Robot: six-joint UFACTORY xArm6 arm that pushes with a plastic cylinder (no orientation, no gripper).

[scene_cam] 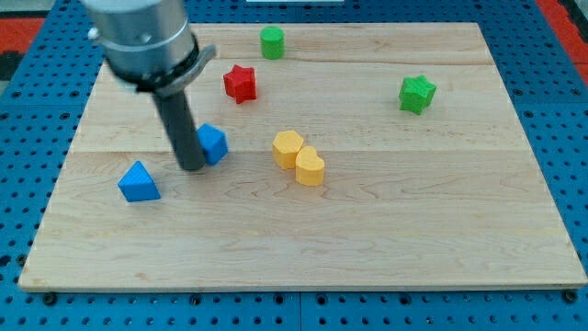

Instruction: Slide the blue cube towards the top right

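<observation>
My tip (192, 166) down on bench (367, 230), touching left side of blue cube (214, 143); cube sits left of centre, partly hidden behind rod. No fingers on my rig, just bare rod. Blue triangular block (139, 182) lower left of tip. Two yellow blocks (299, 158) touching, right of cube. Red star block (241, 83) above.

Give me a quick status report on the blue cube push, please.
My tip against blue cube, on its left side. Red star up-right of cube, near the path. Yellow blocks to its right.
</observation>
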